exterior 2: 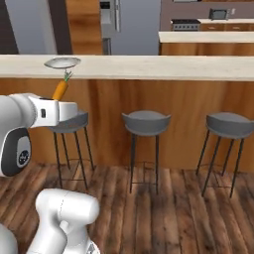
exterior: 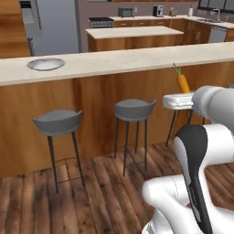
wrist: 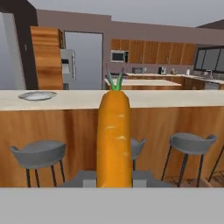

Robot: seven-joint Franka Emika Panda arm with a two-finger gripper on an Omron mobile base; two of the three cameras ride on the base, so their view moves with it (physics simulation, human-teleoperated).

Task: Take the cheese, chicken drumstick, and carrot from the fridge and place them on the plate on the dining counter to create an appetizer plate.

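A Franka arm's gripper (wrist: 114, 181) carries the carrot (wrist: 114, 138) toward the dining counter (exterior: 137, 57), its two fingers clamped on the thick lower end so that the orange root points away from the hand, green stub (wrist: 115, 82) at the far tip. In the left base view the carrot (exterior: 183, 82) rises from the white hand at a slight tilt, its top just short of the counter's edge line; in the right base view it (exterior 2: 60, 89) juts up from the hand in front of the wood-panelled base.

Between robot and counter stand grey round stools (exterior: 58, 122) on the plank floor — the arm has yet to clear them. Beyond, on the speckled beige top, the plate (exterior: 45, 64) sits well to the left of the carrot; it appears bare, though its shallow dish is too small and distant here to be certain.

Farther back lie a shorter wooden island (exterior: 135, 37) and, against the wall, the tall grey fridge (exterior: 55, 25).

The step in hand, by all signs, is the carry of the carrot to the plate. The next move calls for closing in on the counter, lifting the hand above its top, shifting left over the plate — then lowering and letting go.
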